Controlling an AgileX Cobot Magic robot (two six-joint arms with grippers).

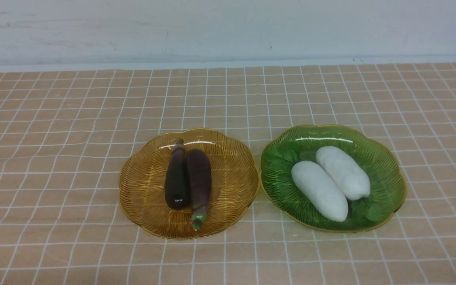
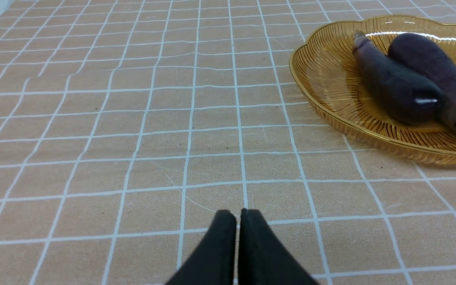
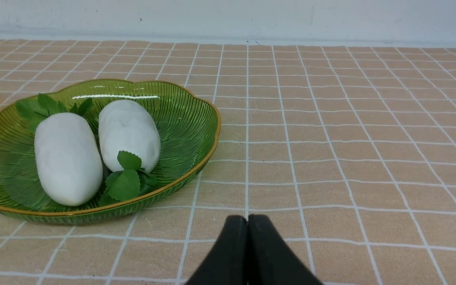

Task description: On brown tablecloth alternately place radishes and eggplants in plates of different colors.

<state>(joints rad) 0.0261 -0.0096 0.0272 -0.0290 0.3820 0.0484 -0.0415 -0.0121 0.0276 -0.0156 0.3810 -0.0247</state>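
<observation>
From my seat, my left pincer (image 2: 238, 215) is pressed together and carries nothing, low over bare brown cloth (image 1: 54, 166); ahead of its tips and off toward the middle of the table sits the amber plate (image 2: 319, 79), near but not touching. In it lie both eggplants, side by side and touching, the glossy darker one (image 1: 175, 178) on the outer side and the paler one (image 1: 199, 182) next to it with its green stem cap pointing back toward me. Just beside that plate, rims almost meeting, is the green plate (image 1: 386, 166), which holds both radishes (image 1: 331, 182), also pressed against each other, their leaves pointing opposite ways. My right pincer (image 3: 247, 221) is likewise pressed together and empty, with the green plate close ahead and toward the centre of the table. I judge the sorting done: one kind per colour, nothing loose on the cloth. Nothing blocks either arm; only the wall (image 1: 228, 27) stands beyond the cloth's far edge.
</observation>
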